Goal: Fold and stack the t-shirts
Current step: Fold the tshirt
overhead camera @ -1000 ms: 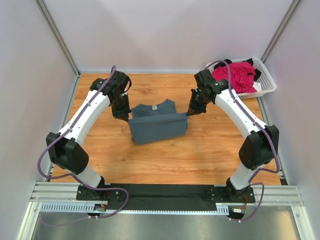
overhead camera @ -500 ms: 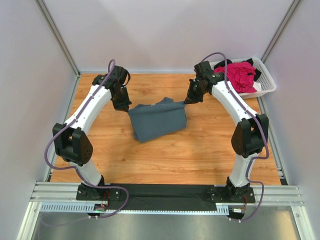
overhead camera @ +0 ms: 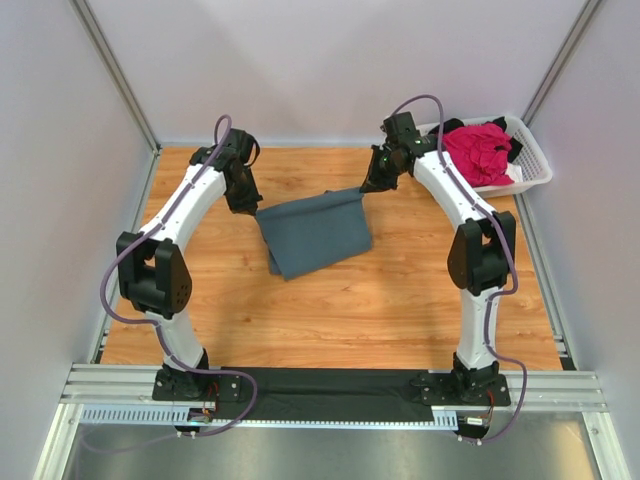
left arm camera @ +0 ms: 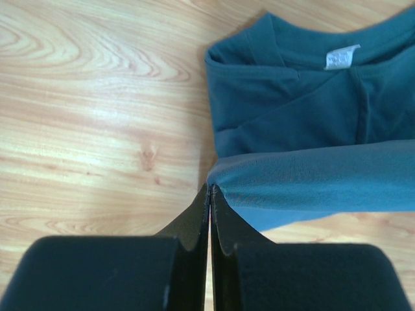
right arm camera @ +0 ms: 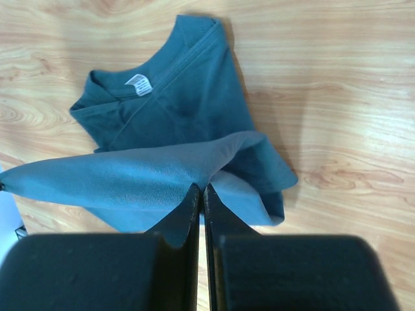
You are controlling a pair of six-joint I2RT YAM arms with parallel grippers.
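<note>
Left gripper (left arm camera: 209,189) and right gripper (right arm camera: 201,188) each pinch an edge of the blue-grey shirt (overhead camera: 318,235), stretched between their closed jaws.

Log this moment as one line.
step: folding blue-grey t-shirt | left gripper: shut on one corner | right gripper: shut on other corner | edge stretched above collar | pink t-shirt: in basket

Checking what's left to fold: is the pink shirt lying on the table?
No, the pink shirt sits in the white basket at the far right corner.
</note>
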